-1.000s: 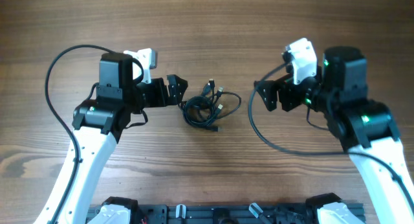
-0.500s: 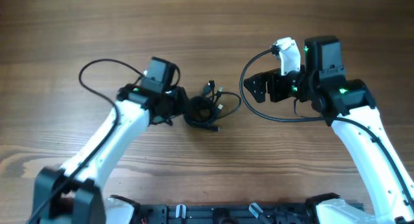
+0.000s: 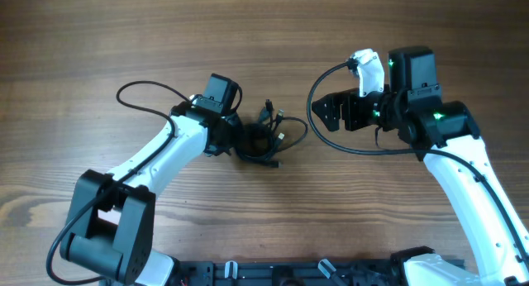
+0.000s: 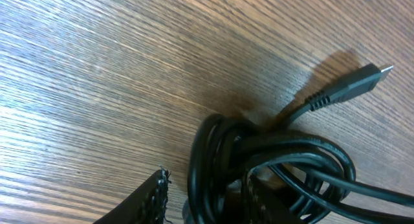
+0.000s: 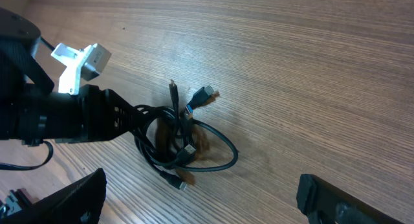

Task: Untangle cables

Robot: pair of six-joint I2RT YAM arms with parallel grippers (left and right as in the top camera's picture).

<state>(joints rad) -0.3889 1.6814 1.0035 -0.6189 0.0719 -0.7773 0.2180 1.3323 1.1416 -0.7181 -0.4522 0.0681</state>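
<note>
The cables (image 3: 269, 137) lie as a small black coil with several plug ends at the middle of the wooden table. My left gripper (image 3: 235, 140) reaches into the coil's left side. In the left wrist view, the cables (image 4: 272, 153) run between the two fingers of my left gripper (image 4: 204, 195). Its jaws are partly closed, with a gap between the left finger (image 4: 152, 198) and the strands. One plug (image 4: 362, 78) sticks out past the coil. My right gripper (image 3: 326, 112) hovers open to the right of the coil. In its own view, my right gripper (image 5: 204, 204) looks over the cables (image 5: 184, 143).
The left arm's own thick wire (image 3: 140, 96) loops over the table behind it. The right arm's wire (image 3: 331, 145) arcs just right of the coil. A black rail (image 3: 281, 274) runs along the front edge. Bare wood surrounds the coil.
The left arm has reached right into the coil, and its jaws have narrowed around the strands. The right arm moved back and left a second ago, then stayed still.
</note>
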